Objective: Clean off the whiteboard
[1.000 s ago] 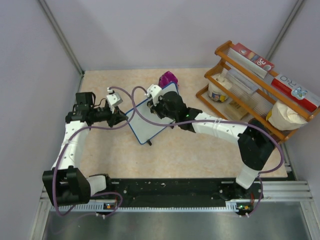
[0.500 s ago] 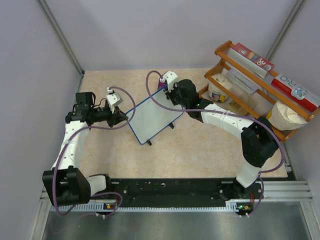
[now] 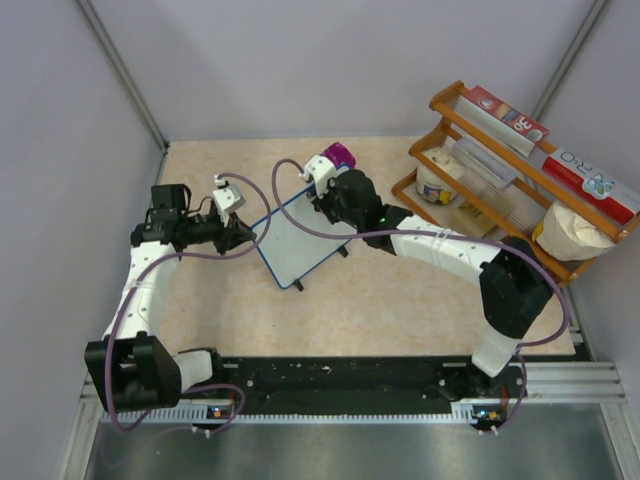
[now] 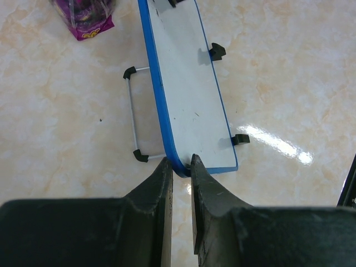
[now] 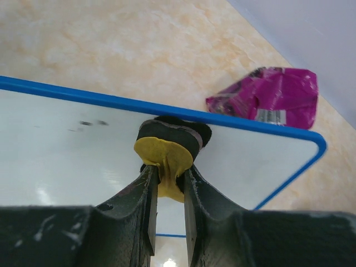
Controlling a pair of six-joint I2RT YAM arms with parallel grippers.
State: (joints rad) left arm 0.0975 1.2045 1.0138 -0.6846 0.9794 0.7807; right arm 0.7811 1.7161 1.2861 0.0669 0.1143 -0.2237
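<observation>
The whiteboard stands propped at a tilt near the middle of the desk, its two black feet on the surface and a wire stand behind it. In the top view its long axis runs from the near-left corner up toward the far right, where a purple packet lies just beyond its far end. The left fingers are pressed in on that near-left corner, pinching the blue frame, which looks like a steadying hold. The right fingers are clamped on the yellow-and-black eraser, whose pad is pressed to the white face just under the raised long edge, toward the packet end. What the next stroke turns on is where the last ink lies. The right wrist view shows a few small dark marks close under the same blue edge, off to the left of the eraser, on the side away from the packet. That would put them between the eraser and the corner held by the left fingers. So the wipe probably needs to run along the long axis toward the left arm, keeping high on the board. The rest of the visible face looks clean apart from a faint speck in the left wrist view.
</observation>
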